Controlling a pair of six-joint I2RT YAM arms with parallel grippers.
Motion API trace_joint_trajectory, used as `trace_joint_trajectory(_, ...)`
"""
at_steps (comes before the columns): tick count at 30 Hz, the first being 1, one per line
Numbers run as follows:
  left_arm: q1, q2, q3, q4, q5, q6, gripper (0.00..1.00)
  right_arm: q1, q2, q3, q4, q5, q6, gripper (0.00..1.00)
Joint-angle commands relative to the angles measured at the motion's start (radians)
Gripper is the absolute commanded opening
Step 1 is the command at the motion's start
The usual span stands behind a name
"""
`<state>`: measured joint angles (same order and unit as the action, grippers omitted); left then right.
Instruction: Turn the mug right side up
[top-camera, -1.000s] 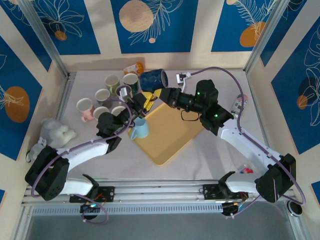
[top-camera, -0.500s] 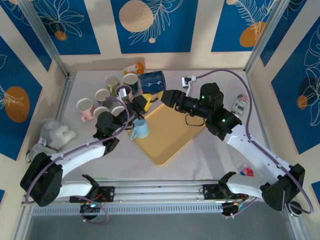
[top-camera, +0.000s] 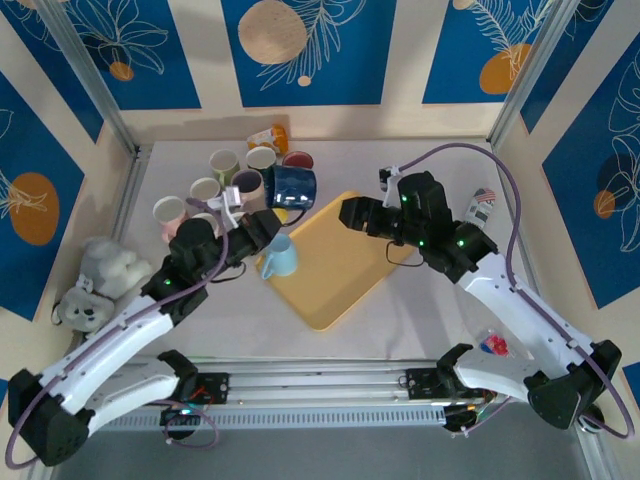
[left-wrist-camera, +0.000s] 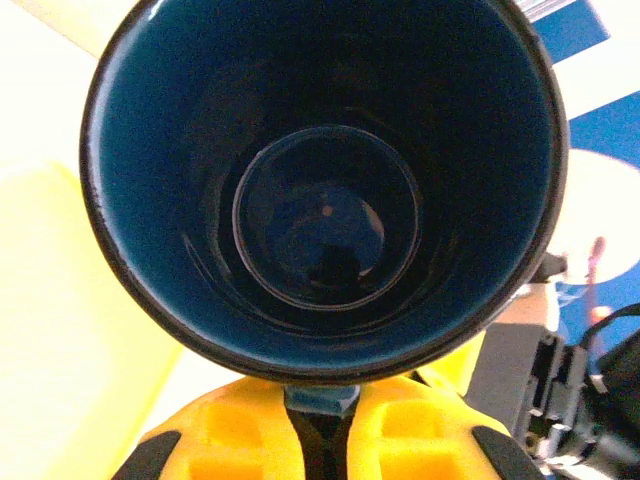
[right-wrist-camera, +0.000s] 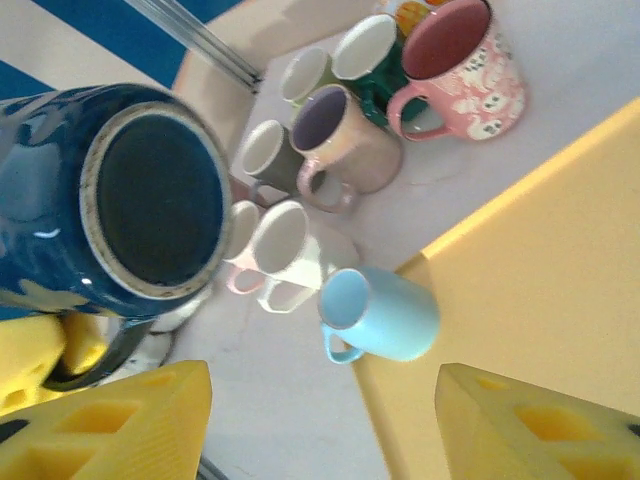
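Over the grey table (top-camera: 420, 300), left tool (left-wrist-camera: 320, 425) grips empty blue mug (left-wrist-camera: 325, 215); right tool (right-wrist-camera: 320, 425) spread wide.

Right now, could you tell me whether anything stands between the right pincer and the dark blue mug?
Nothing visible does. The right pincer hangs open over the yellow tray, with a clear gap to the dark blue mug, which the left pincer grips.

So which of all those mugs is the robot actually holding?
The dark blue mug, clamped at its handle by the left gripper. The paler mugs all sit untouched.
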<state>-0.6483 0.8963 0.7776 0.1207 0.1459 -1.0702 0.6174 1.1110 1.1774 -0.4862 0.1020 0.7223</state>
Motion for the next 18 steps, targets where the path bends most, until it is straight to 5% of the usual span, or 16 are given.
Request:
trace_joint_trajectory(1,0.003,-0.062,0.127,-0.347,-0.162,0.23,0.0,0.021,0.042,0.067,-0.112,0.072,-0.073,0.6)
trace_joint_trajectory(5,0.004,-0.079,0.194,-0.604,-0.34,0.324,0.0,0.061,0.115,0.139,-0.19,0.106,-0.123,0.6)
trace_joint_trajectory(18,0.003,-0.09,0.28,-1.024,-0.799,0.474,0.0,0.151,0.329,0.331,-0.344,0.056,-0.156,0.6)
